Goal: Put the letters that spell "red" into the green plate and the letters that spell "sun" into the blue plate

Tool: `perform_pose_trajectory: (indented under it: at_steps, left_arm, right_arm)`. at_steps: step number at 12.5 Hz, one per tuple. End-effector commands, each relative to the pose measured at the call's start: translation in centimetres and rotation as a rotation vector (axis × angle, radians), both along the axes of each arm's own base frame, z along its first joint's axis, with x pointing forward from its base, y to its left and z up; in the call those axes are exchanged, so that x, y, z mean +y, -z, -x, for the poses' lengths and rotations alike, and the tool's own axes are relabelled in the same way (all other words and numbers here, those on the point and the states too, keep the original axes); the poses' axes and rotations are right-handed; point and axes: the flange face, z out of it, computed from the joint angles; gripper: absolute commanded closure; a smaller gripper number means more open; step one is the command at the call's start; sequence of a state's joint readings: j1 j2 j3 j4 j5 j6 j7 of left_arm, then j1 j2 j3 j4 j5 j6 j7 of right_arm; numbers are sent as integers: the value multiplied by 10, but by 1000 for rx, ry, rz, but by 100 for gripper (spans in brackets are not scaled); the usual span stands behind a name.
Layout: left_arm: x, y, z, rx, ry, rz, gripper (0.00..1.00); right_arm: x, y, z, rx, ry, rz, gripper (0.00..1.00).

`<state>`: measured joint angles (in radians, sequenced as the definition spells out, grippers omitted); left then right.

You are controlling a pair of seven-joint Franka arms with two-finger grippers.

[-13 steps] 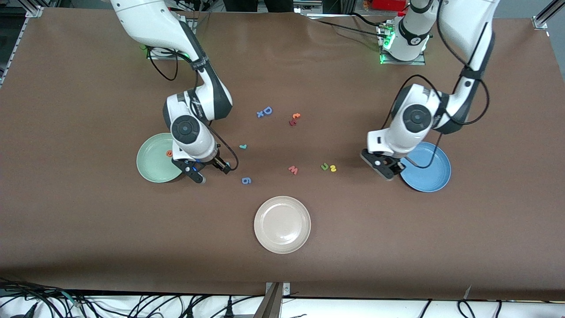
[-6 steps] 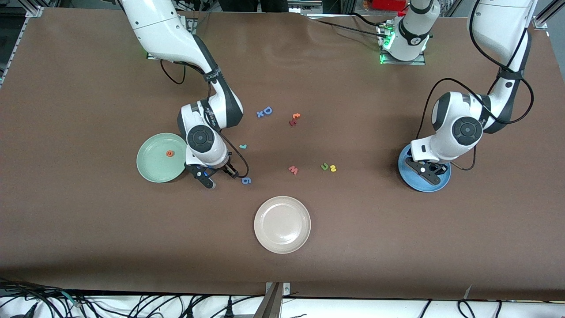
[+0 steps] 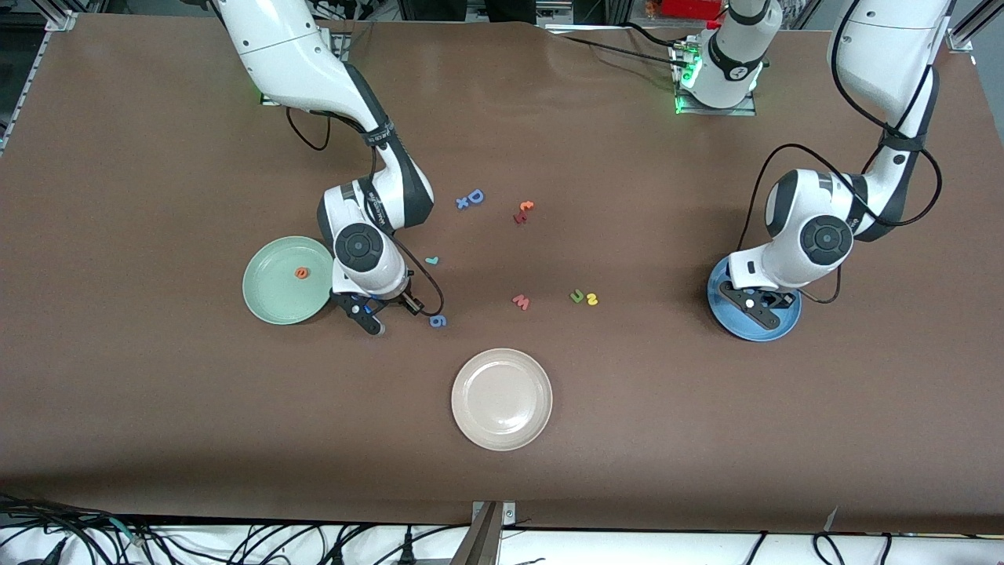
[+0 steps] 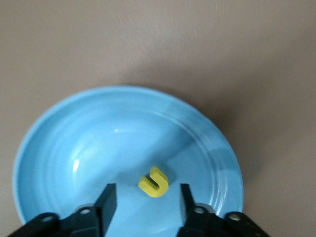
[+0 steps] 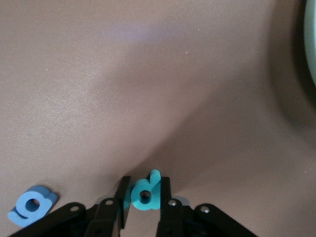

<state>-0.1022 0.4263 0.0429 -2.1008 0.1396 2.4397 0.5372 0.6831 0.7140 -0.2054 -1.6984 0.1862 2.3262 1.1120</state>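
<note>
My left gripper point(image 3: 765, 310) hangs open low over the blue plate point(image 3: 733, 328). In the left wrist view a yellow "u" point(image 4: 154, 181) lies loose in the blue plate point(image 4: 89, 143) between the spread fingers point(image 4: 109, 197). My right gripper point(image 3: 390, 308) is down at the table between the green plate point(image 3: 271, 298) and a blue "g". It is shut on the teal "d" point(image 5: 145, 195), which the hand hides in the front view. An orange "e" point(image 3: 300, 272) lies in the green plate. The teal "r" point(image 3: 431, 260), green "u" point(image 3: 577, 296) and yellow "s" point(image 3: 592, 299) lie on the table.
The blue "g" point(image 3: 438, 320) lies just beside the right gripper. A pink "w" point(image 3: 521, 301) sits mid-table. A blue "D" with an "x" point(image 3: 471, 198) and red-orange letters point(image 3: 523, 212) lie nearer the bases. A beige plate point(image 3: 502, 399) stands nearest the front camera.
The left gripper moved over the blue plate and opened, leaving the yellow "u" in it. The right gripper moved from the green plate toward the "g" and closed on the teal "d".
</note>
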Motion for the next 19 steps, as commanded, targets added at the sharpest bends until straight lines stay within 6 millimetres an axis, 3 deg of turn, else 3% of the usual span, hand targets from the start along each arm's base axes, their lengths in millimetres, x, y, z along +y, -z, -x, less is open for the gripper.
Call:
perform_pose_trajectory:
  at_steps: [1,3,5,8,11,12,15,17,19]
  left_arm:
    - [-38,-42,-9,-62,50,38,24]
    - [-78,-57,-8,-88,73,64,25]
    - [-121,-56,2,-85,-58,109,26]
    - [-186,-56,13,-95,-316,129,28]
    - [-227,-50,8,-109,-429,137,28]
    - [-235,-46,6,-124,-366,129,27]
    - [-249,-42,-9,-164,134,70,26]
    - [-251,-38,-11,-148,287,68,23]
    - [-265,-17,-2,-124,408,69,23]
  right_arm:
    - [4,4,-1,7,-3,-6,98]
    - [6,-2,-2,-6,-28,5,98]
    - [0,-19,-5,4,-94,23,98]
    - [-40,-47,-20,42,-202,49,98]
    - [-91,-73,-33,92,-309,59,98]
    - [-108,-81,-34,116,-325,59,98]
    - [-158,-90,-30,176,-383,52,99]
    - [-187,-85,-17,185,-415,25,100]
    - [-210,-71,-7,200,-435,12,100]
